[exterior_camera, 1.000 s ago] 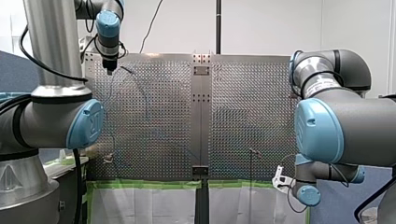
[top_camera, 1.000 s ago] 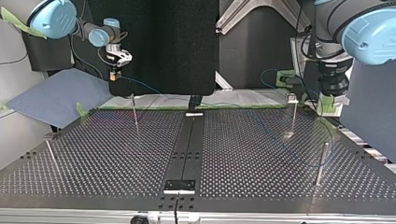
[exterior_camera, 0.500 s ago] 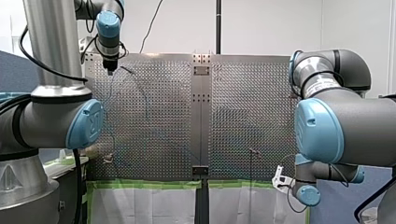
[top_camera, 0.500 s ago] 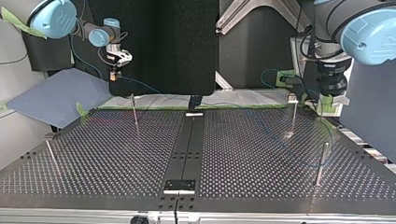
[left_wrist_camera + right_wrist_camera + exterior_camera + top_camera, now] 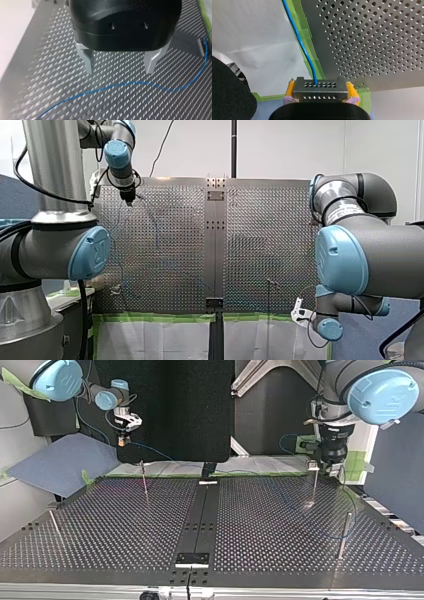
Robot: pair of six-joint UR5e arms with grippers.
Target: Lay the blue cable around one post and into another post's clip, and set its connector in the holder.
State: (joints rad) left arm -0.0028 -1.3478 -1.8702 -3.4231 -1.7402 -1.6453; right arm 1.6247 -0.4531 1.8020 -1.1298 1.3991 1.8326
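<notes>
**Front view.** The left gripper (image 5: 128,200) hangs point-down over the far left part of the perforated table (image 5: 260,230). The blue cable (image 5: 156,232) shows as a thin line on the plate just beside this gripper. Its long axis runs roughly from the far edge toward the near edge.

**Top view.** The right gripper (image 5: 121,441), at the view's left, is held beyond the table's far edge and above plate level. The cable leaves it and slopes down toward the view's right, onto the plate. The left gripper stands at the view's right, just beside a clip post (image 5: 314,482).

**Left wrist view.** The metal fingers (image 5: 88,60) are spread wide with nothing between them. The cable lies flat on the plate ahead of the fingertips. It runs crosswise to the gripper in a loose wave and is clear of both fingers.

**Right wrist view.** The yellow pads (image 5: 291,87) are clamped on the two short ends of the metal connector (image 5: 320,93). The connector's long axis spans from pad to pad. Its perforated face points away from the gripper. The cable exits the middle of that face and runs ahead over the green tape (image 5: 308,53) along the table's edge.
</notes>
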